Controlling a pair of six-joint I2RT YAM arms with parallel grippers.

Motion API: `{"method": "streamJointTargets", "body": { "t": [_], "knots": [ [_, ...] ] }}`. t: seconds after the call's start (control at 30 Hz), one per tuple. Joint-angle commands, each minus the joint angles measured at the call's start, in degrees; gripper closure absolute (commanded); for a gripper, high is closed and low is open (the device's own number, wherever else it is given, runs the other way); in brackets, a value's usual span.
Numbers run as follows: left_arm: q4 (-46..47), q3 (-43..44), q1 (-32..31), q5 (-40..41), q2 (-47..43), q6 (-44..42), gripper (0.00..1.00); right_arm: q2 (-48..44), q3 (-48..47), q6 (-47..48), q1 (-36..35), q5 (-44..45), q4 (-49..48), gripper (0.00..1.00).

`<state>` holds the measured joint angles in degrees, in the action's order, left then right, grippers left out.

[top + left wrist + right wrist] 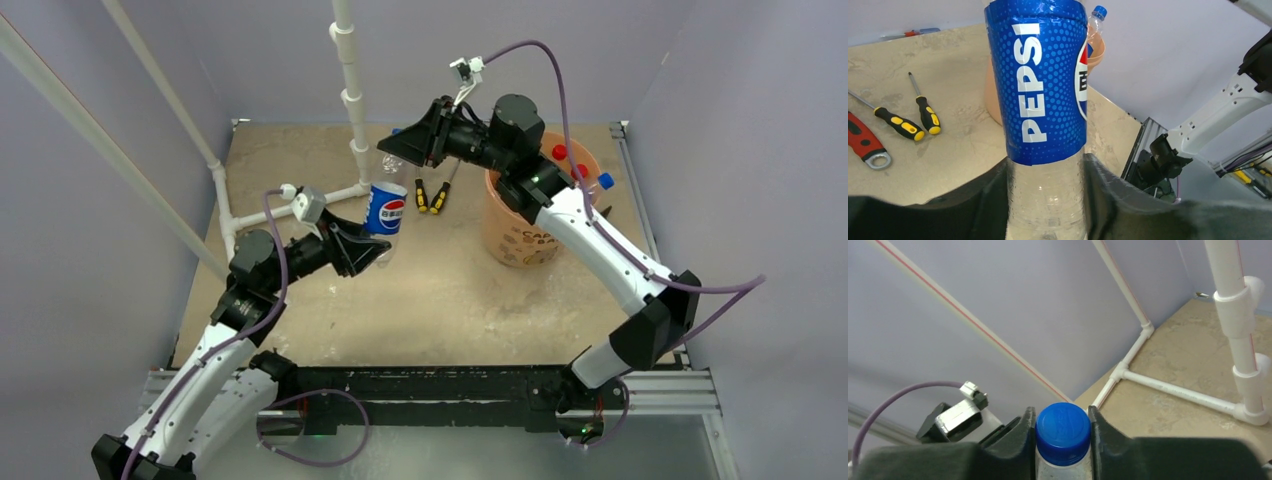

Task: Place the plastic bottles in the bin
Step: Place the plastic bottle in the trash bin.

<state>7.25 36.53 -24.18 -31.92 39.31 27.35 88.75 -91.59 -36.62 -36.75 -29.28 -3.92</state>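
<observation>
**A:** Where was the Pepsi bottle?

**B:** It was held between the two hands, left of the bin and in front of the white pipe frame. It stood close to upright with a slight lean. Its long axis ran from the base at the bottom to the cap at the top, and the label's lettering read upward along it.

**A:** And the hands?

**B:** The left hand was clamped on the clear lower body, beneath the blue label. The right hand had its fingers pinched on either side of the blue cap.

**A:** Did the base touch the table?

**B:** No, it was held clear of the table.

**A:** And the bin?

**B:** It stood upright, apart from the bottle, with other bottles poking above its rim. Two screwdrivers lay between it and the bottle, and a wrench lay beside them.
</observation>
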Motion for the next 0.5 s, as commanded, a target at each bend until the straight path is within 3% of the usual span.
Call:
{"method": "streamJointTargets", "body": {
  "t": [0.0, 0.1, 0.3, 0.47],
  "knots": [
    [1.0, 2.9, -0.1, 0.7, -0.7, -0.3, 0.44, -5.2, 1.7, 1.4, -0.2, 0.2, -2.7, 1.0],
    [-1.9, 3.9, -0.1, 5.0, -1.4, 1.2, 0.11, -9.9, 3.1, 3.5, -0.2, 0.6, -3.3, 1.0],
    [-1.7, 3.5, 0.0, 10.8, -3.7, 3.6, 0.04, -21.9, 3.5, 12.7, -0.2, 12.2, 0.5, 1.0],
    [-2.9, 2.4, -0.1, 19.8, -6.3, 4.5, 0.01, -34.7, 8.7, 22.3, -0.2, 34.5, 2.9, 1.0]
  ]
}}
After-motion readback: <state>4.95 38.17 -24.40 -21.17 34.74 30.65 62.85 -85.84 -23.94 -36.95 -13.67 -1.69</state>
